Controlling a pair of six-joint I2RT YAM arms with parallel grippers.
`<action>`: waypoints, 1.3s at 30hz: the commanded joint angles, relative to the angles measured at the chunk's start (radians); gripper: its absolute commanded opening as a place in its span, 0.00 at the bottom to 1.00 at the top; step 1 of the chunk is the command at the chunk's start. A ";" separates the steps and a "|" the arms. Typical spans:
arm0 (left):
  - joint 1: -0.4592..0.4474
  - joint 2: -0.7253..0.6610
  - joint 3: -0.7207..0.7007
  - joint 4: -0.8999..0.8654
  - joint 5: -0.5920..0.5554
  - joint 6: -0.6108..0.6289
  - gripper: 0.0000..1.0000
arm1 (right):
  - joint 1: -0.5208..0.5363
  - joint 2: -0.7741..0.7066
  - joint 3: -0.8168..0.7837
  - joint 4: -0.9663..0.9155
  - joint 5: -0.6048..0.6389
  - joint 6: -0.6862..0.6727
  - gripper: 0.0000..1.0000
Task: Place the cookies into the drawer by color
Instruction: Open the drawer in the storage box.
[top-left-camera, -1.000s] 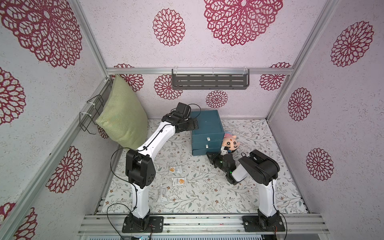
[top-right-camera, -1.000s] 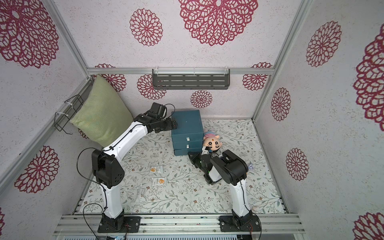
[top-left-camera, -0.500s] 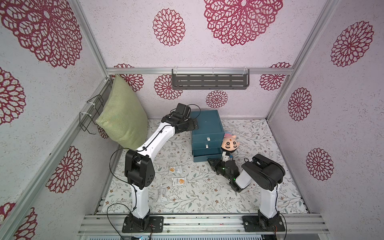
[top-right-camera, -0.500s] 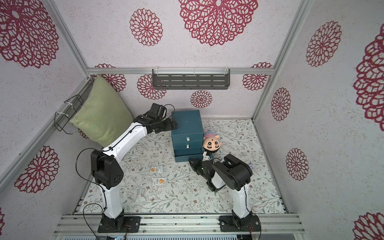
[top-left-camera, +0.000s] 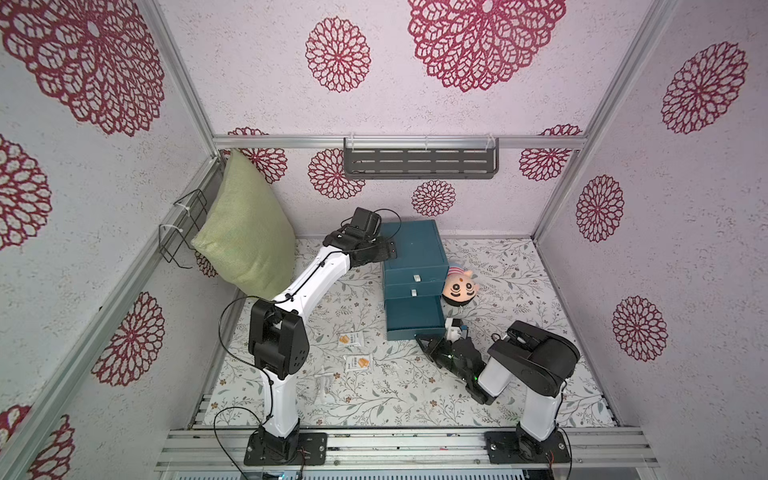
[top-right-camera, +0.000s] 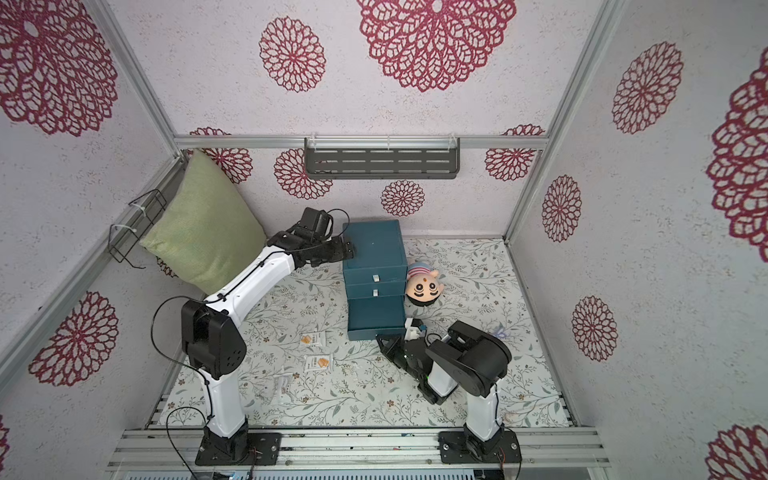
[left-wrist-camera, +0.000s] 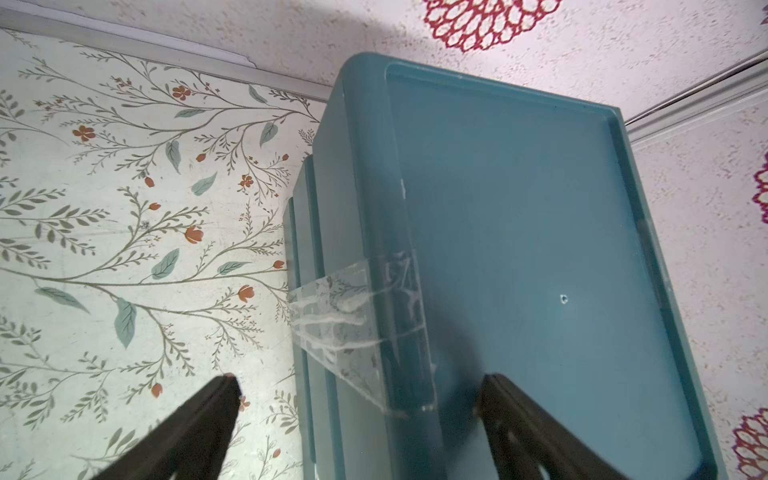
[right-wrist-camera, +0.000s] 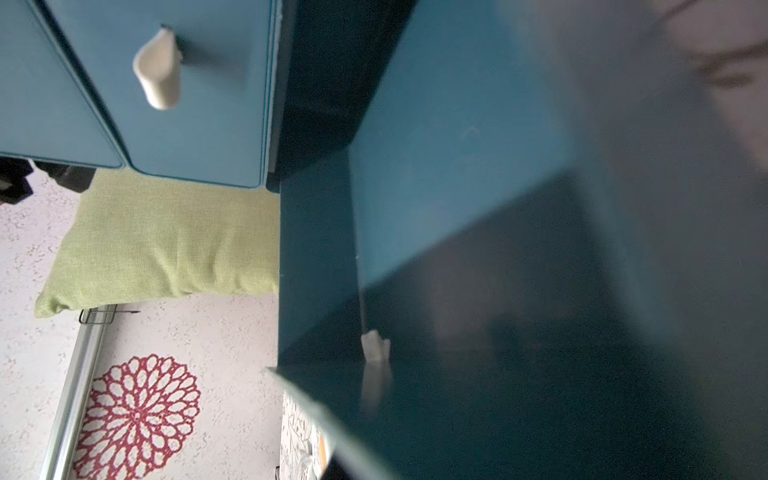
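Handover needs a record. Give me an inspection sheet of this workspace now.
Surface: floral table cover, no spills seen.
Job's things: drawer, bottom tray pulled out, upper two shut; white cookie packet and second cookie packet lie outside on the surface.
Clutter: pink plush head beside the drawer; clear tape on the drawer's side.
Grippers: left gripper open, straddling the drawer's top edge; right gripper shut at the pulled-out tray's front, hold on handle unclear.
Cables: black cable loops off the left arm.
Surroundings: green cushion, grey shelf, patterned walls.
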 joint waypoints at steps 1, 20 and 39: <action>0.002 0.032 -0.050 -0.135 -0.027 0.017 0.97 | 0.018 -0.036 -0.036 -0.012 0.021 -0.040 0.00; 0.001 -0.029 -0.041 -0.135 -0.002 -0.003 0.97 | 0.040 -0.184 -0.046 -0.177 0.031 -0.127 0.24; -0.034 -0.655 -0.571 -0.014 -0.107 -0.117 0.97 | 0.045 -0.845 0.016 -1.026 -0.002 -0.634 0.99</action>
